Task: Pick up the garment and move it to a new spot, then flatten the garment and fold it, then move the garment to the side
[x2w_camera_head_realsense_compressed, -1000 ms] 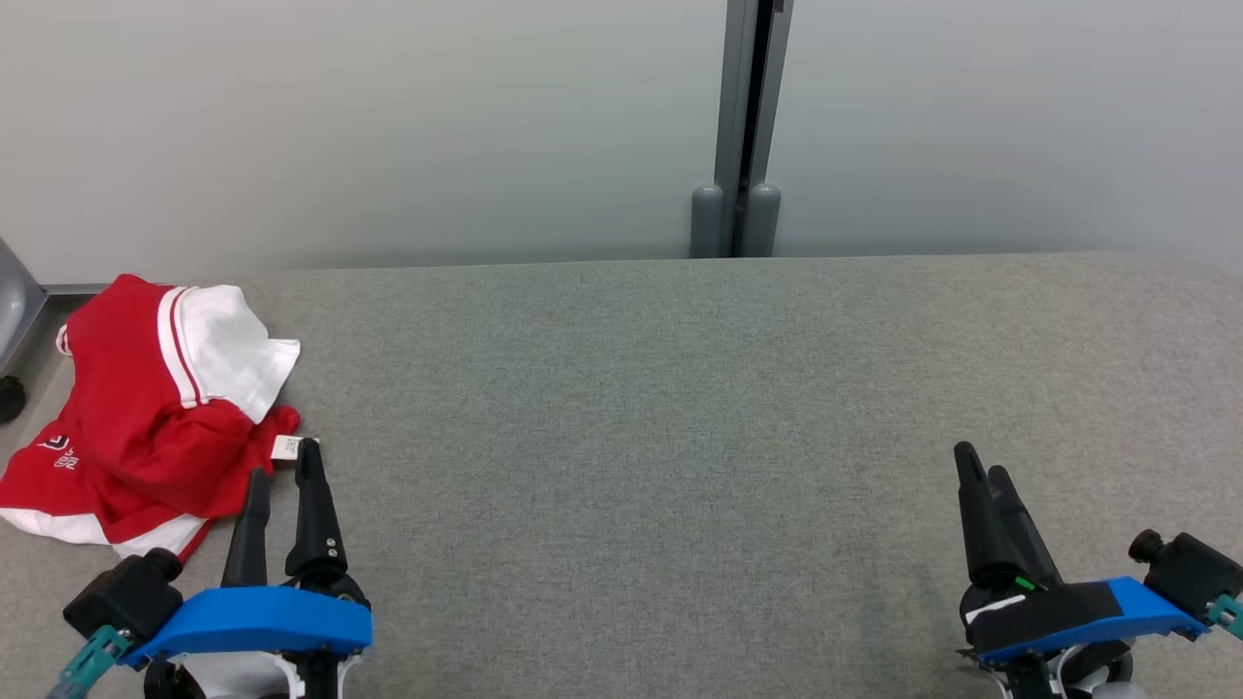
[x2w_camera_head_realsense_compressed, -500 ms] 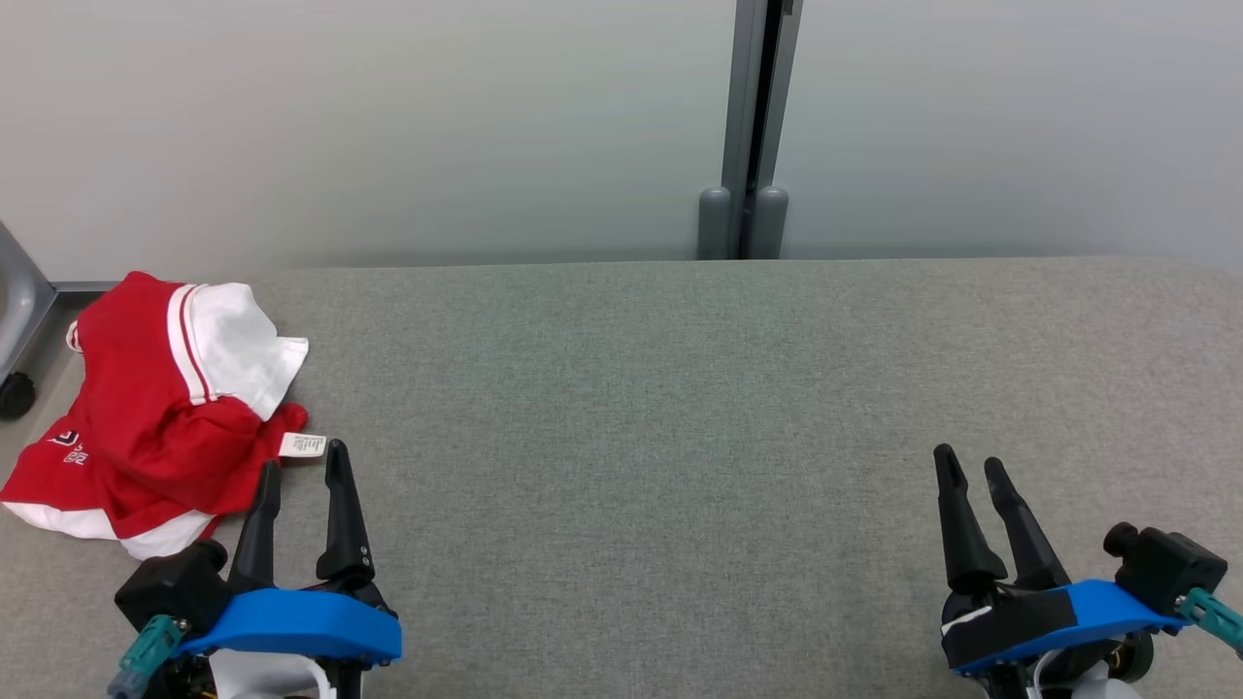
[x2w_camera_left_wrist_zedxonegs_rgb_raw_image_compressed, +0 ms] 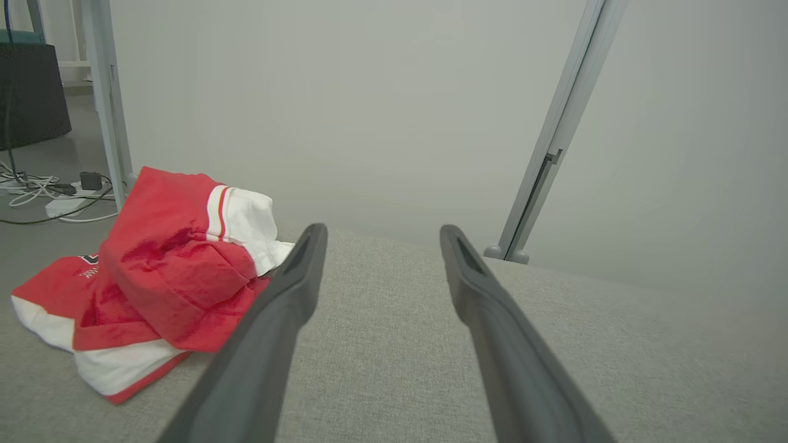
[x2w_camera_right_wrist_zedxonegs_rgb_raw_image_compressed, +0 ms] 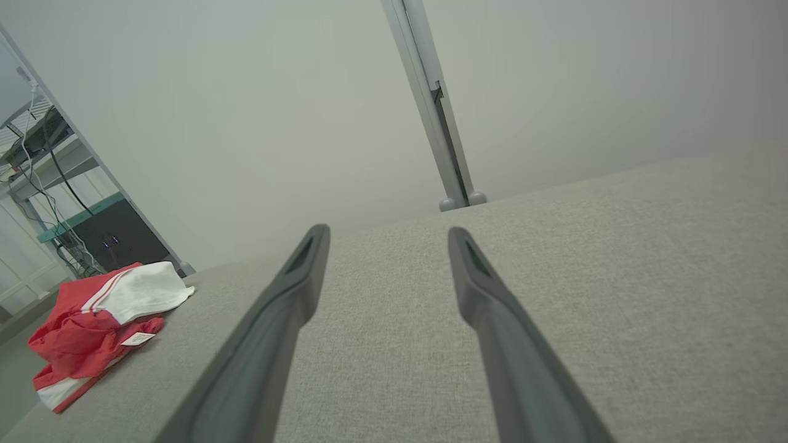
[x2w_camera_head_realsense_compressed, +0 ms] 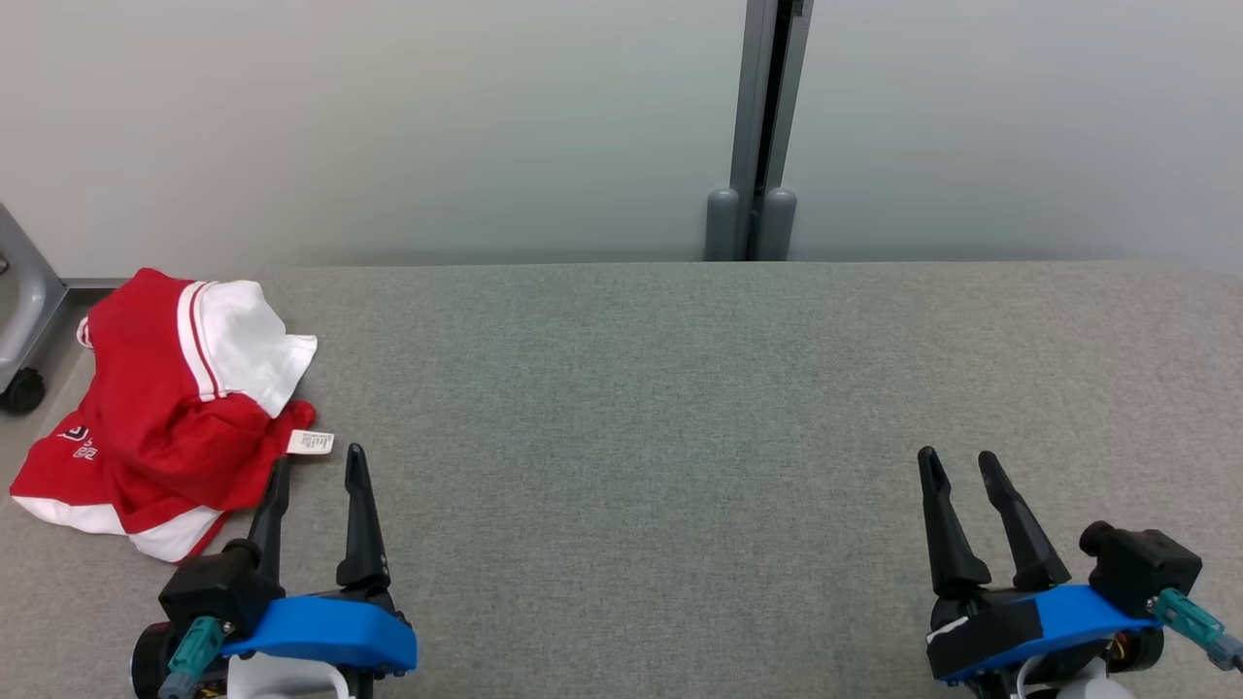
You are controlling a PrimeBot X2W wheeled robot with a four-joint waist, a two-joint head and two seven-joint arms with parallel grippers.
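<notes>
The garment [x2w_camera_head_realsense_compressed: 160,427], red with white bands, lies in a crumpled heap at the far left end of the counter [x2w_camera_head_realsense_compressed: 660,408], just ahead and to the left of the left pincer [x2w_camera_head_realsense_compressed: 319,458]. That pincer's outer finger ends right beside the red cloth, and I cannot tell whether it brushes it. It looks light, thin and limp, so I would expect it to sag and trail when lifted, not come up as one piece. The raised red fold nearest the left pincer seems the best place to nip, since a flat single layer would likely slide away. A small white label [x2w_camera_head_realsense_compressed: 311,443] sticks out of the heap just ahead of that pincer's fingertips, too flimsy to lift by. Both pincers are released, jaws spread wide and holding nothing. The right pincer [x2w_camera_head_realsense_compressed: 956,455] sits well apart, far to the right over bare grey cloth. I see nothing between the left pincer and the heap. The counter's edge runs close beyond the garment, with a castor [x2w_camera_head_realsense_compressed: 21,390] on the floor there, so a clumsy push might tip it off. A grey post [x2w_camera_head_realsense_compressed: 767,126] stands against the wall, well ahead of both.
</notes>
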